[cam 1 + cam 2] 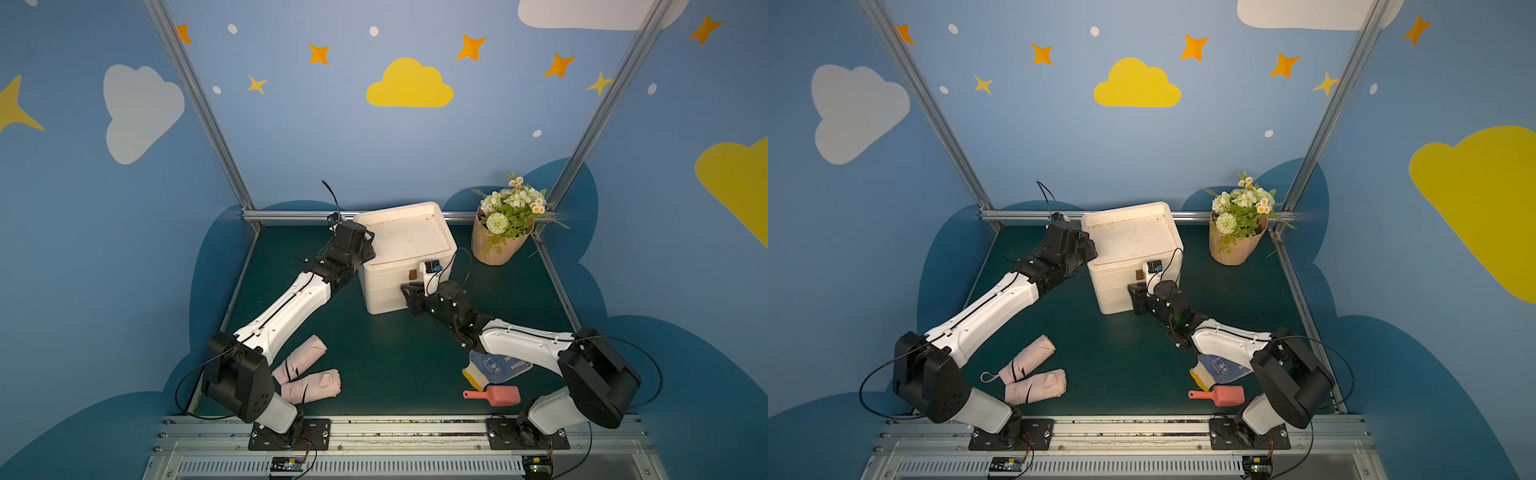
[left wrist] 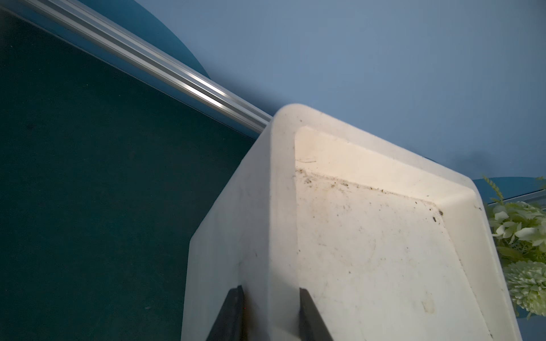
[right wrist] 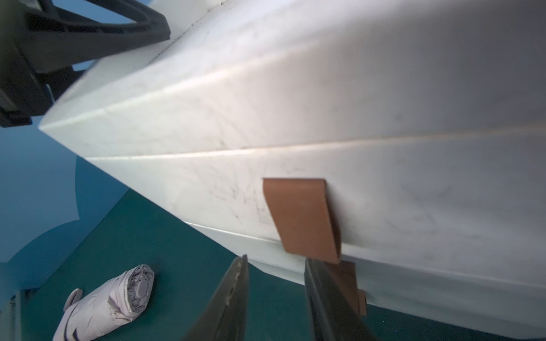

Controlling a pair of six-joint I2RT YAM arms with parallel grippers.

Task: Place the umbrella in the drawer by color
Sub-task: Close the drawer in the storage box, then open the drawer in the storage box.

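Two folded pink umbrellas (image 1: pixel 301 359) (image 1: pixel 311 386) lie on the green table at the front left, seen in both top views (image 1: pixel 1030 357) (image 1: pixel 1036 386); one umbrella (image 3: pixel 109 304) also shows in the right wrist view. The white drawer cabinet (image 1: pixel 386 295) (image 1: pixel 1121 295) stands at the back middle, its drawer fronts flush. My left gripper (image 1: pixel 366 244) (image 2: pixel 270 290) is shut on the cabinet's raised top rim (image 2: pixel 280 206) at its left side. My right gripper (image 1: pixel 409 291) (image 3: pixel 274 259) stands open at the cabinet's front, just below a brown pull tab (image 3: pixel 301 218), nothing between its fingers.
A paper-wrapped flower pot (image 1: pixel 498 245) stands at the back right. A blue-and-white glove (image 1: pixel 494 368) and a pink scoop (image 1: pixel 498 395) lie at the front right under my right arm. Aluminium frame rails (image 1: pixel 291 215) edge the table.
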